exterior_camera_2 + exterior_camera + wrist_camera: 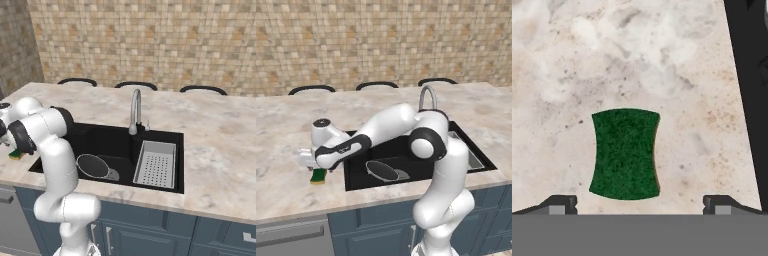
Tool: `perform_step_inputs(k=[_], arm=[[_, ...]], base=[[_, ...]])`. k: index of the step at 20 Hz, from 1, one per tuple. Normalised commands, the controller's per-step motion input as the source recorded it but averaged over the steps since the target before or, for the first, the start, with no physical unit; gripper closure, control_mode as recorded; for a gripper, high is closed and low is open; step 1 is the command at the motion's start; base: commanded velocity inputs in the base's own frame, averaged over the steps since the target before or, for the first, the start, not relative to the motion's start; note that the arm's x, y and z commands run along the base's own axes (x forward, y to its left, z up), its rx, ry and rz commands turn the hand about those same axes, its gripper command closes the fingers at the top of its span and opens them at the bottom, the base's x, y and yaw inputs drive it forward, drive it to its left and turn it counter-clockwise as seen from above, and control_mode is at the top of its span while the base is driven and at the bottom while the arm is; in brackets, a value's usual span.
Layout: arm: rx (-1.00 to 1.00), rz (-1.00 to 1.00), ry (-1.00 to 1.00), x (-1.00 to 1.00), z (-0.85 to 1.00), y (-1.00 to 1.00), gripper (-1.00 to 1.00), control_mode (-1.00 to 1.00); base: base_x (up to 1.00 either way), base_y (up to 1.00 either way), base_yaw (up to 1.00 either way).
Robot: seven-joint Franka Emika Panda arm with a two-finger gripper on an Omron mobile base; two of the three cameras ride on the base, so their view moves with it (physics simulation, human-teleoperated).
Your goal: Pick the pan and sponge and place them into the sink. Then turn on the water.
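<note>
Claw (pixel 640 204): we see it wide open, hovering right above the sponge (pixel 625 154).
Sponge: on the table (pixel 572 75).
Pan (pixel 384 170): in the sink (pixel 356 177).

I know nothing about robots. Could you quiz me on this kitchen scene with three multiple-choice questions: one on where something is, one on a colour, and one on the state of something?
1. Where is the pan?
A. On the counter beside the faucet
B. Inside the sink
C. On the drainer tray

2. What colour is the top of the sponge?
A. Green
B. Pink
C. White

3. How does the tool stand?
A. Shut on the sponge
B. Shut on the pan
C. Open above the sponge, holding nothing

Answers:
1. B, since the round black pan lies in the black basin, left of the grey drainer tray.
2. A, as the hand view shows a dark green top against the pale counter.
3. C, as the two finger tips stand far apart with the sponge lying free on the counter between them.
</note>
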Motion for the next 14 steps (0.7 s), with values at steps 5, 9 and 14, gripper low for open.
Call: perform_step_inputs(k=[5, 9, 14], arm=[[0.02, 0.00, 0.00, 0.02, -0.18, 0.03, -1.00, -1.00], [0.01, 0.00, 0.00, 0.01, -0.16, 0.00, -1.00, -1.00], [0.00, 0.00, 0.00, 0.05, -0.16, 0.01, -1.00, -1.00]], base=[[0.00, 0.00, 0.00], [0.00, 0.00, 0.00], [0.00, 0.00, 0.00]])
